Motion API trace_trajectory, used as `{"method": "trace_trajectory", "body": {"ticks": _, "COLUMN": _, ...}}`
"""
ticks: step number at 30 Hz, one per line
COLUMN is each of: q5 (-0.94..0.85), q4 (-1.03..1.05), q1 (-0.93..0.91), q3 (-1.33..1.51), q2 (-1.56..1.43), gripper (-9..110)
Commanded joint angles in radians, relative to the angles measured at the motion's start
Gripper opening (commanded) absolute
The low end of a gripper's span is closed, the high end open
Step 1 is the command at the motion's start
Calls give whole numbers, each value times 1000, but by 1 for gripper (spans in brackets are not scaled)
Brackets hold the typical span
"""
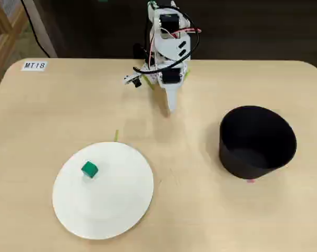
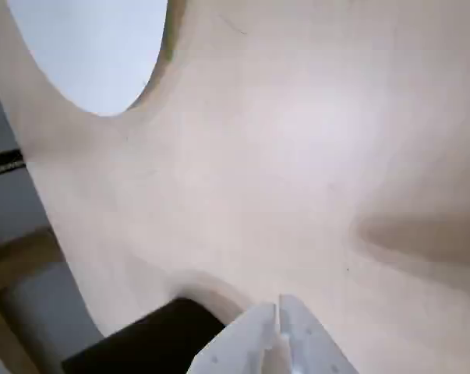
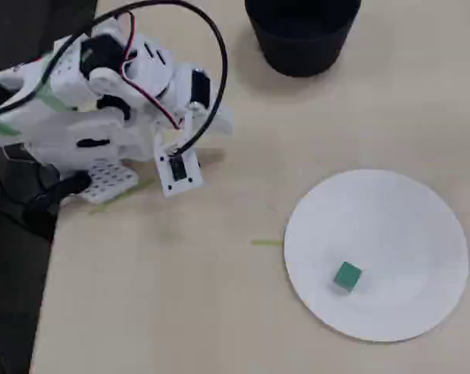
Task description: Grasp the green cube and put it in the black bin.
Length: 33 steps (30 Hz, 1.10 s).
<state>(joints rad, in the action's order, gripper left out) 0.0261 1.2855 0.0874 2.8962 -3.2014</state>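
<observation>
While the gripper (image 2: 277, 312) is sitting with fingers together, you are needing to open it and reach toward the green cube (image 1: 89, 169), lying at ten o'clock on the white plate (image 1: 121, 210)

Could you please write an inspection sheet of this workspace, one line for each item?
Surface: light wooden table, bare between things.
Job's things: green cube lies on the white plate; black bin stands upright, apart from the plate.
Clutter: label reading MT18; short green strip beside the plate.
Gripper: gripper shut, holding nothing, away from the cube.
Cables: black and red wires loop over the arm.
Surroundings: dark floor beyond the table.
</observation>
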Motion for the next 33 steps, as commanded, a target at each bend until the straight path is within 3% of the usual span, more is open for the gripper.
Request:
{"method": "trace_trajectory", "body": {"ticks": 1, "q5": 46, "q4": -15, "q1": -41, "q3": -6, "q2": -5, "gripper": 16}}
{"method": "trace_trajectory", "body": {"ticks": 4, "q5": 40, "q4": -15, "q1": -34, "q3": -6, "q2": -5, "gripper": 17}}
{"method": "trace_trajectory", "body": {"ticks": 6, "q5": 66, "q4": -17, "q1": -51, "q3": -6, "q2": -5, "gripper": 1}}
{"method": "trace_trajectory", "body": {"ticks": 15, "q5": 67, "q4": -28, "q1": -35, "q3": -6, "q2": -5, "gripper": 0}}
{"method": "trace_trajectory", "body": {"ticks": 19, "q5": 75, "q4": -38, "q1": -14, "q3": -238, "q2": 34, "gripper": 0}}
{"method": "trace_trajectory", "body": {"ticks": 22, "q5": 35, "q4": -44, "q1": -35, "q3": -581, "q2": 351, "gripper": 0}}
{"method": "trace_trajectory", "body": {"ticks": 26, "q5": -6, "q4": 121, "q1": -44, "q3": -1077, "q2": 867, "gripper": 0}}
{"method": "trace_trajectory", "body": {"ticks": 33, "q5": -3, "q4": 97, "q1": -60, "q3": -1315, "q2": 1206, "gripper": 0}}
